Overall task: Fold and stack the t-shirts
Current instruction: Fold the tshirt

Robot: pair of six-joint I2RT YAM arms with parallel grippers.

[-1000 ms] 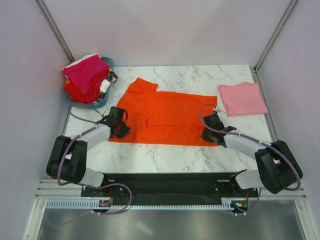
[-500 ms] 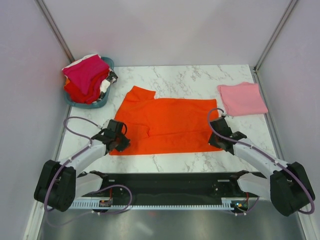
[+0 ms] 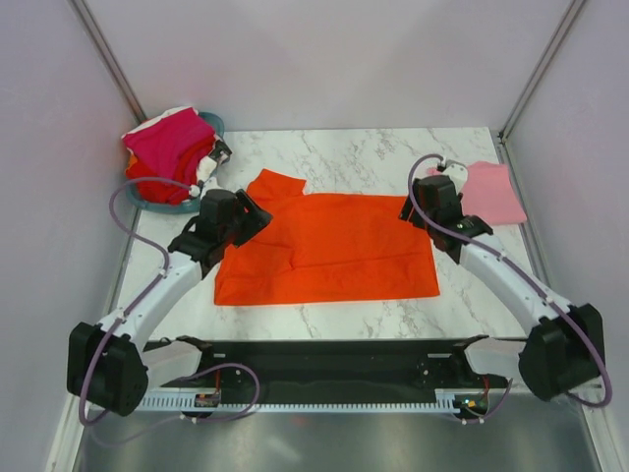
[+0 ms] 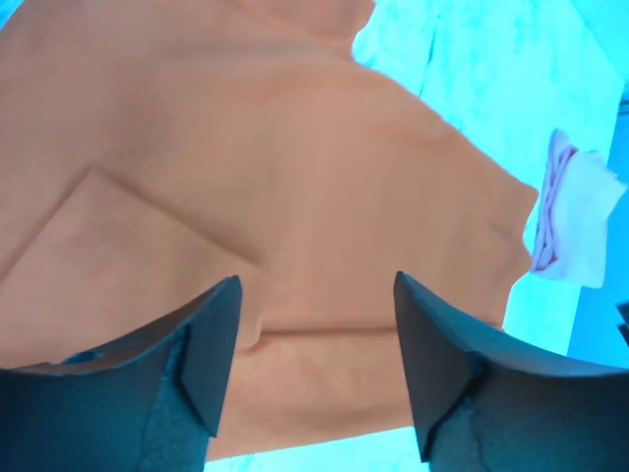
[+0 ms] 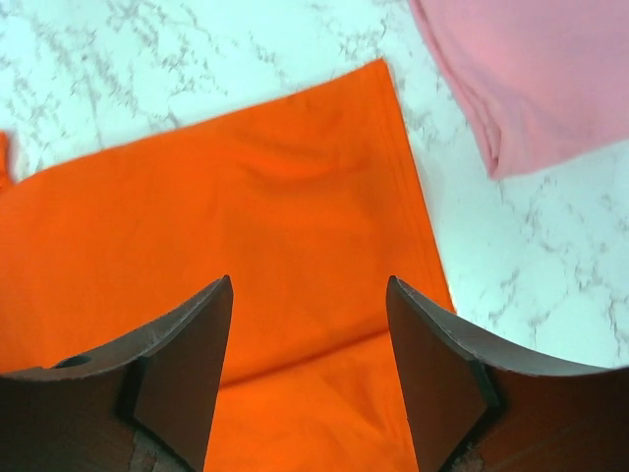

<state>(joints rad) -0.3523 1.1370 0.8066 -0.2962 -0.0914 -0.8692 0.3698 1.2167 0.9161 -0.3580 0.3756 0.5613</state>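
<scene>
**Orange-red t-shirt (image 3: 329,251) flat, jaws wide**

L gripper (image 4: 314,285) hovers over the shirt's left part, jaws spread, nothing between them. R gripper (image 5: 310,285) is likewise spread & empty above its far-right corner. The shirt lies mid-table (image 3: 373,147). Folded pink t-shirt (image 3: 491,192) sits just beside it, far right. Magenta, red & white shirts (image 3: 169,149) are heaped in the teal basket (image 3: 215,124), far left.

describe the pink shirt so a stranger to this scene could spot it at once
Look at the marble table, at its far right corner. There lies the pink t-shirt, just right of the orange-red t-shirt spread flat in the middle. It alone is pale pink and folded into a small rectangle.
</scene>
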